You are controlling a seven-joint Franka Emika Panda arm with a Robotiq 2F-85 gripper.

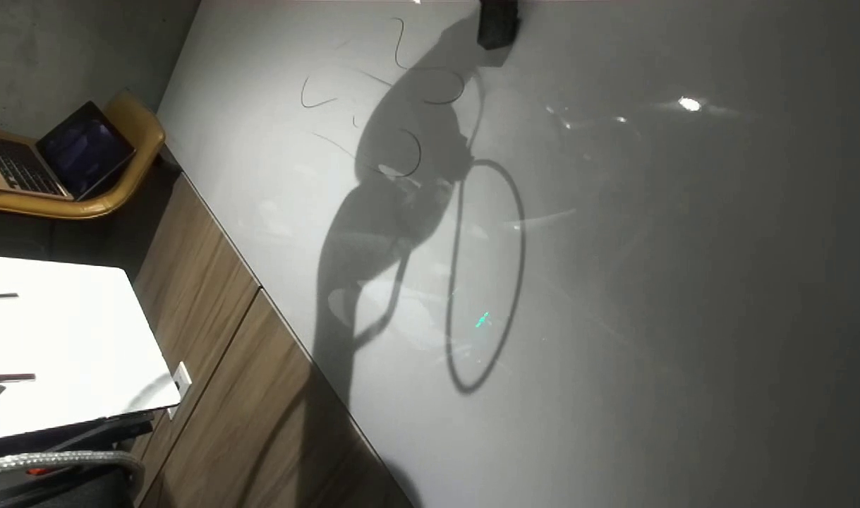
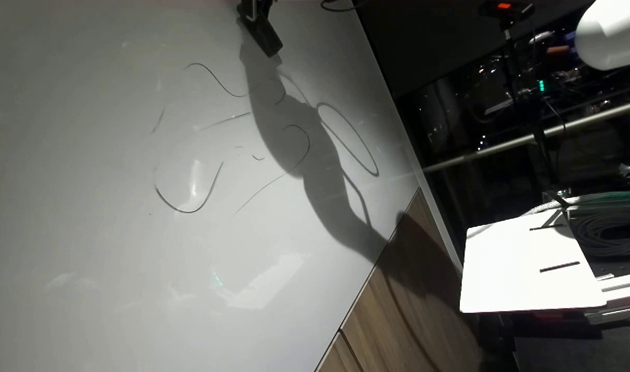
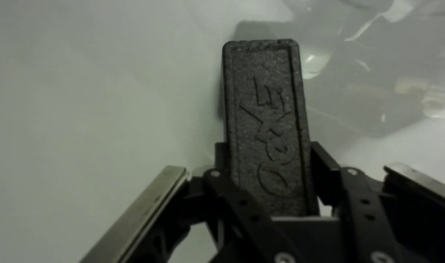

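Note:
My gripper [image 3: 269, 160] is shut on a dark grey block-shaped eraser [image 3: 266, 109], with a finger pad on each long side. Lettering is scratched into its face, and its lower end runs back between the fingers. Behind it lies a glossy white board [image 3: 98, 109]. In both exterior views the eraser [image 1: 498, 25] [image 2: 267, 37] shows at the top edge, close to the board; whether it touches cannot be made out. Thin dark marker strokes [image 2: 186, 212] curve across the board near it. Most of the arm is out of frame, but its broad shadow [image 1: 401, 148] falls over several strokes.
Wood-grain panels [image 1: 239, 367] border the board. A white flat panel [image 1: 63, 339] stands beside them, and a laptop [image 1: 84, 152] rests on a yellow chair [image 1: 133, 127]. Dark equipment with coiled cables [image 2: 609, 232] and a pale rail [image 2: 532, 137] lie past the board's edge.

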